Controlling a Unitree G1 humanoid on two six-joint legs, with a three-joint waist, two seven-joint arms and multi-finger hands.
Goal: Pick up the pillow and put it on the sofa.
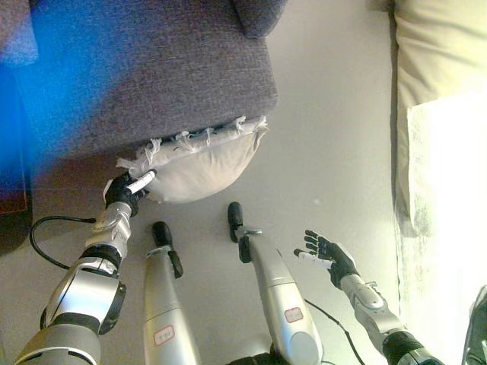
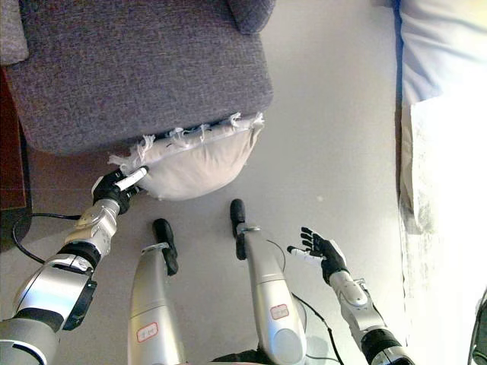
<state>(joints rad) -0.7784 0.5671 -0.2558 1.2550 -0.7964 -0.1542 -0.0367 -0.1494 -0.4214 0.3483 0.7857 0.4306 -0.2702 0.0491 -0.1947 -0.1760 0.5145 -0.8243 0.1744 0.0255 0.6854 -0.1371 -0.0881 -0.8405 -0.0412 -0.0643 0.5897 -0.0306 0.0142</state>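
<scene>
A cream pillow (image 1: 204, 162) with a fringed edge leans against the front of the grey sofa (image 1: 144, 68), its lower part over the floor. My left hand (image 1: 126, 190) grips the pillow's left corner, fingers curled on the fabric. It also shows in the right eye view (image 2: 116, 187). My right hand (image 1: 326, 251) is open and empty, held over the floor to the right, well apart from the pillow.
A grey armrest stands at the sofa's back right. A pale curtain or bedding (image 1: 434, 114) runs down the right side. The grey floor (image 1: 335, 137) lies between it and the sofa. A dark wooden piece (image 2: 11, 152) stands at the left.
</scene>
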